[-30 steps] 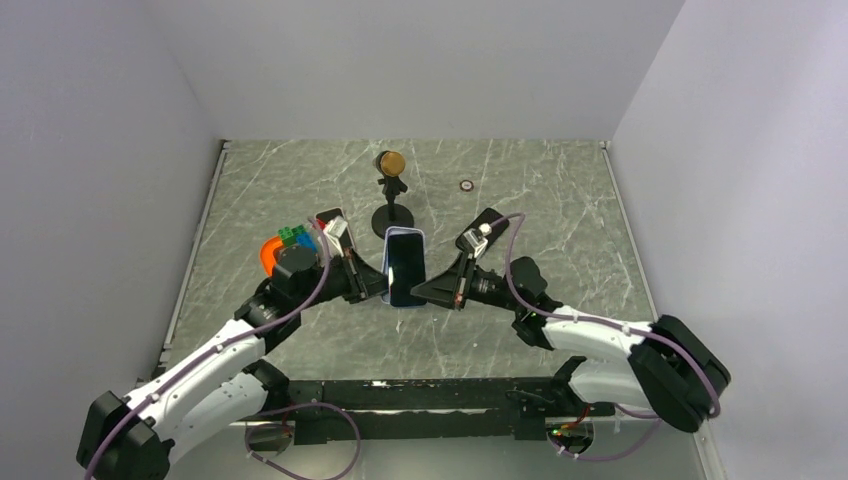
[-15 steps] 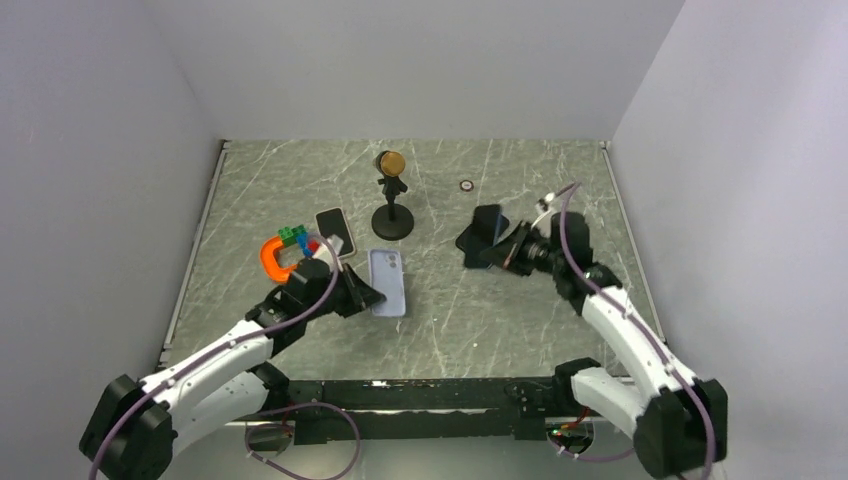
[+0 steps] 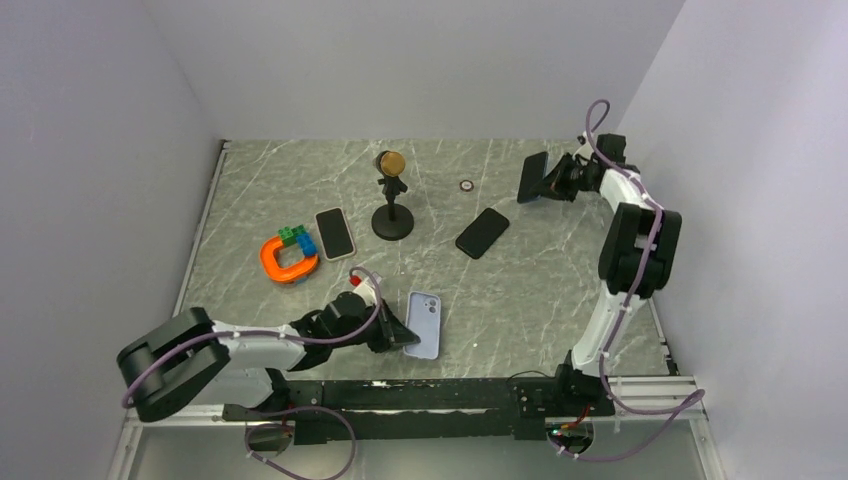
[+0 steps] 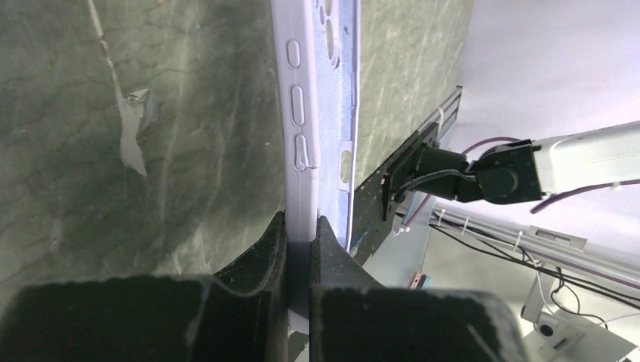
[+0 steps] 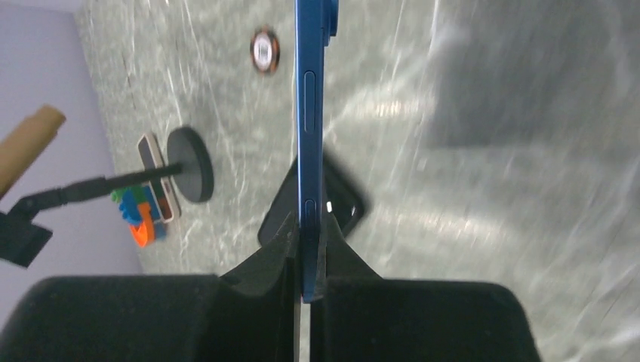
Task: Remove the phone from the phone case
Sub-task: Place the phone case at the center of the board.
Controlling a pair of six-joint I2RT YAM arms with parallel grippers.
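- Phone [image 3: 533,178], top view: dark blue slab, held off the table [image 3: 560,300] at the far right corner, out of its case and well apart from it.
- Right gripper [image 3: 548,183], top view: clamped on one end of the phone, its arm stretched up along the right wall.
- Phone case [image 3: 424,322], top view: pale lilac shell with its camera cut-out showing, near the front edge, midway between left and right.
- Left gripper [image 3: 408,338], top view: closed on the near end of the phone case. Whether the case touches the table cannot be told.
- Other items, top view: dark phone [image 3: 482,232] lying flat mid-table; pale-rimmed phone [image 3: 335,233] left of a black stand [image 3: 391,215] with a brown ball on top; orange horseshoe piece [image 3: 288,262] with green and blue blocks [image 3: 296,238] at its far side; small disc [image 3: 466,185] towards the back.
- Left wrist view: phone case [image 4: 317,113] seen edge-on, button slots along its side; both fingers [image 4: 264,260] press narrow against its wall.
- Right wrist view: phone [image 5: 309,113] seen edge-on, side buttons visible; fingers [image 5: 281,249] pinched thin on its lower end. Below it lie the dark phone [image 5: 336,200], the stand's round base [image 5: 189,173], the disc [image 5: 264,49] and the orange horseshoe piece [image 5: 140,230]. The picture is blurred on its right side.
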